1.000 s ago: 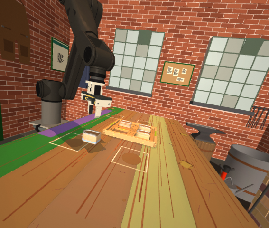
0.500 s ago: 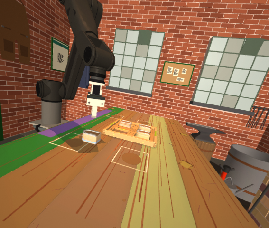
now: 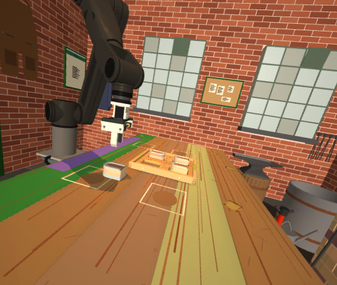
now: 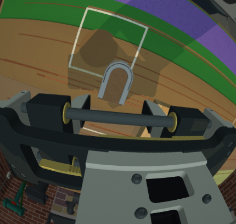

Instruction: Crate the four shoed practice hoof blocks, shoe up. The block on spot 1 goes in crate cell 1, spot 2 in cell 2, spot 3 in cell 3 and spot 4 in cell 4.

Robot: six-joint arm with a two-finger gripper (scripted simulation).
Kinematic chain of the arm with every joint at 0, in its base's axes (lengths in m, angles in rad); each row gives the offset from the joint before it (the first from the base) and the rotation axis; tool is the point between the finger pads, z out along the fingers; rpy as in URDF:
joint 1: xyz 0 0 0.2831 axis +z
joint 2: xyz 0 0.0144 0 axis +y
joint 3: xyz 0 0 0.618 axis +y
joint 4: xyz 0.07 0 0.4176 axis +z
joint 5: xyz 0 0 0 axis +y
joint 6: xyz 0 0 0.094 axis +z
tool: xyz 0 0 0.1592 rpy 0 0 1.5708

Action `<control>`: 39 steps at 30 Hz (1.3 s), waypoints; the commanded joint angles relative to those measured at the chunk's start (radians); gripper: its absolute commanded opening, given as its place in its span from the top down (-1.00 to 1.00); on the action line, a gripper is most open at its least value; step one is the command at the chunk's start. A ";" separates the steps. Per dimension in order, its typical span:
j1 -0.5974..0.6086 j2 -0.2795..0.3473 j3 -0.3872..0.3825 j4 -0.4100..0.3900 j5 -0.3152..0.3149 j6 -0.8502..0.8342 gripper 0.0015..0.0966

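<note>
My gripper (image 3: pixel 116 143) hangs open and empty above the bench, a little beyond and above the one hoof block (image 3: pixel 115 170) left outside the crate. That block (image 4: pixel 116 82) stands shoe up, its grey horseshoe on top, at the right edge of a white-outlined spot (image 3: pixel 86 177) and partly off it. The wooden crate (image 3: pixel 164 166) lies to the right on the bench, with three shoed blocks in its cells. One cell, the near left one, has no block in it. A second outlined spot (image 3: pixel 163 198) lies nearer, with only a dark round mark inside.
The crate's near rim stands close to the right of the block. A green and a purple strip run along the bench's left side by the arm's base (image 3: pixel 64 139). An anvil (image 3: pixel 256 165) and a barrel (image 3: pixel 311 205) stand off the bench's right edge.
</note>
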 commanded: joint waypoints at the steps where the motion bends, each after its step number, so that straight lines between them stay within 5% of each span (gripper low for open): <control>1: 0.000 -0.001 -0.001 0.000 0.000 0.013 -0.53; 39: 0.000 0.002 0.001 0.000 -0.004 0.219 -0.53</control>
